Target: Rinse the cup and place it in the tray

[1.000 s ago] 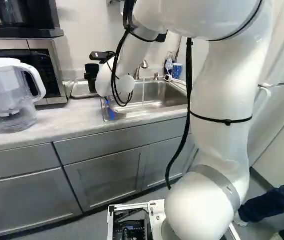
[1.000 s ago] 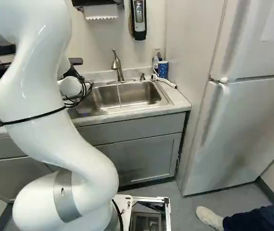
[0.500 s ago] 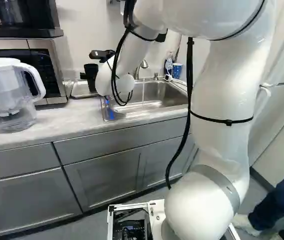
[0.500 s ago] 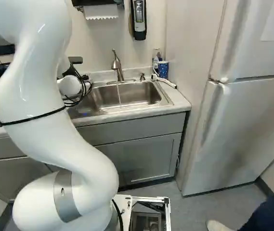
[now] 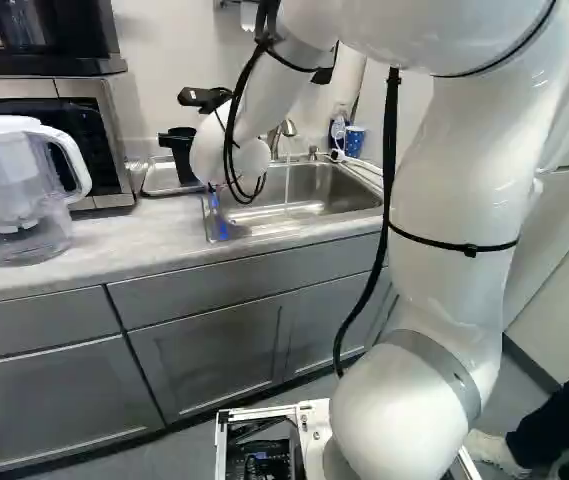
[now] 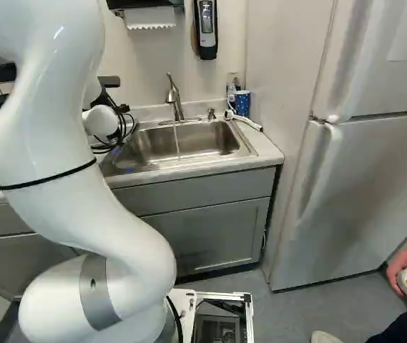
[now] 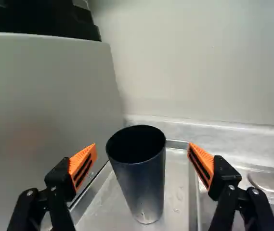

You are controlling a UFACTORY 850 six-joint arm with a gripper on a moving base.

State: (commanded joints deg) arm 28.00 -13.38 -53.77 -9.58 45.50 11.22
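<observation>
- Wrist view: the gripper is released, its orange pads standing wide apart with a gap to the black tumbler on both sides.
- Same view: the tumbler is between and just ahead of the fingers, upright on its base in the metal drainboard tray; the microwave rises close beside the hand.
- Left base view: the white arm reaches past the near end of the sink, which lies to the hand's right, putting the tumbler at the hand and over the tray.
- Right base view: the faucet, right of the hand, is running a thin stream of water; the arm hides the tumbler here.
- Judgement: this looks like the end of the placing step, though the rinse itself cannot be confirmed. Next calls for backing straight off, fingers wide, so neither pad tips the tumbler.
</observation>
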